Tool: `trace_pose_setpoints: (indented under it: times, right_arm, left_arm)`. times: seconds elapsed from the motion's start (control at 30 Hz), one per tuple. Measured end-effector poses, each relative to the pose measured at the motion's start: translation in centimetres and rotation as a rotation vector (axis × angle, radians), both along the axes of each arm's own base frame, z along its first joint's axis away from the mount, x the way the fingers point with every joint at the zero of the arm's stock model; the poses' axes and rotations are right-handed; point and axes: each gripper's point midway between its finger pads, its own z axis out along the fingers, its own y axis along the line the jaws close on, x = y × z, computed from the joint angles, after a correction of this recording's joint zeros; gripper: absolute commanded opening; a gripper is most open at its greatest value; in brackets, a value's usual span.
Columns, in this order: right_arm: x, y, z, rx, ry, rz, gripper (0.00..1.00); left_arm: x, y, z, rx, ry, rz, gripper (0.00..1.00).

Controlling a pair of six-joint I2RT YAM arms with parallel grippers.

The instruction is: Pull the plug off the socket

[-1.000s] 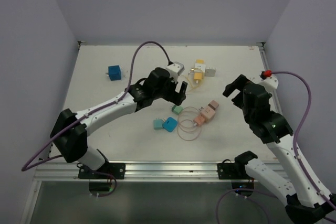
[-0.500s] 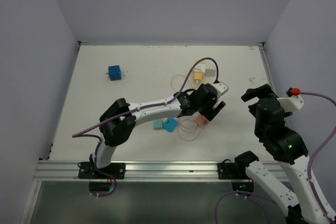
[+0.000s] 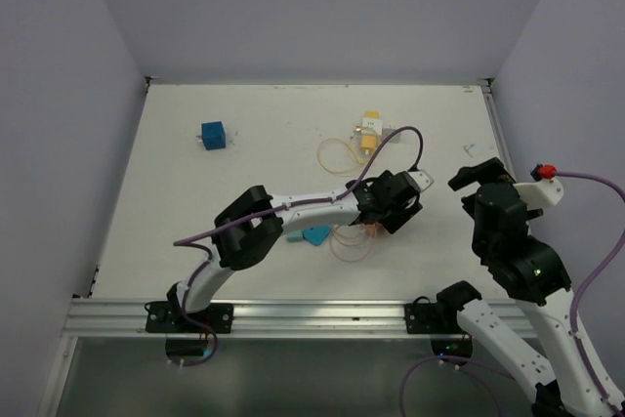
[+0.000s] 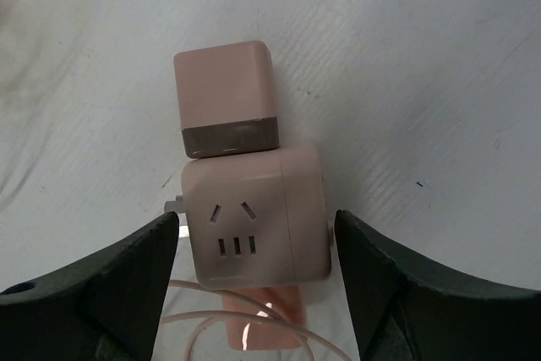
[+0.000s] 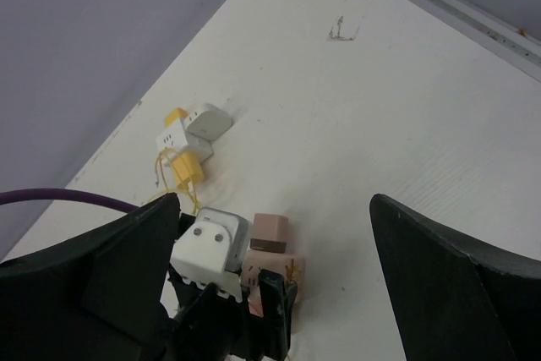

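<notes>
**Task item.** Pink socket cube lies on the bench, right of centre. Pink plug, with a dark band at its base, is seated on the cube's far face, i.e. not pulled off. A thin pink cord loops at the cube's near side.

**L arm.** Reaches across the bench to the socket cube. L claw is part-closed and straddles the cube. One finger sits just beside its left side, the other just beside its right. Only slivers of gap show, so whether the pads actually press on the cube can't be told. The plug itself is beyond the fingertips, not between them.

**R arm.** Raised at the right edge of the bench, apart from the cube. R claw is spread wide, nothing between its fingers.

**Other items.**
- Blue cube, far left.
- Yellow plug in a white socket, at the back, w/ a yellow cord loop.
- Teal-blue block, near the L arm's forearm.
</notes>
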Motion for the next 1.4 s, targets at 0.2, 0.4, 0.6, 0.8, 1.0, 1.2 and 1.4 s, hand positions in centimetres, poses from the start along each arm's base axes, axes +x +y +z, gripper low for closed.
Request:
trace_pose_setpoints:
  times: [0.2,0.4,0.6,0.8,1.0,1.2,1.4]
  right_arm:
    - [0.1,0.1,-0.3,-0.004,0.009,0.002,0.99]
    - [0.2,0.2,-0.5,-0.013,0.020,0.014,0.98]
    - [0.9,1.5,-1.4,-0.030,0.060,0.082,0.97]
    - [2.2,3.5,-2.4,-0.022,0.111,0.160,0.96]
    - [3.2,4.8,-2.8,-0.027,0.146,0.216,0.95]
    - [4.7,6.5,-0.3,-0.015,0.128,0.281,0.95]
    - [5.7,8.6,0.8,0.022,0.121,0.367,0.95]
  left_arm:
    - [-0.5,0.1,-0.2,0.020,-0.001,-0.007,0.66]
    - [-0.6,0.0,-0.2,0.019,-0.001,-0.008,0.39]
    - [-0.7,0.0,-0.2,0.016,0.003,-0.002,0.03]
    - [-1.3,2.0,-0.1,0.014,0.020,0.025,0.00]
    - [-1.9,6.4,1.7,-0.012,0.047,0.072,0.00]
    - [-1.7,9.3,5.3,-0.107,0.022,0.112,0.00]
    - [-1.7,11.2,8.3,-0.187,0.003,0.137,0.00]
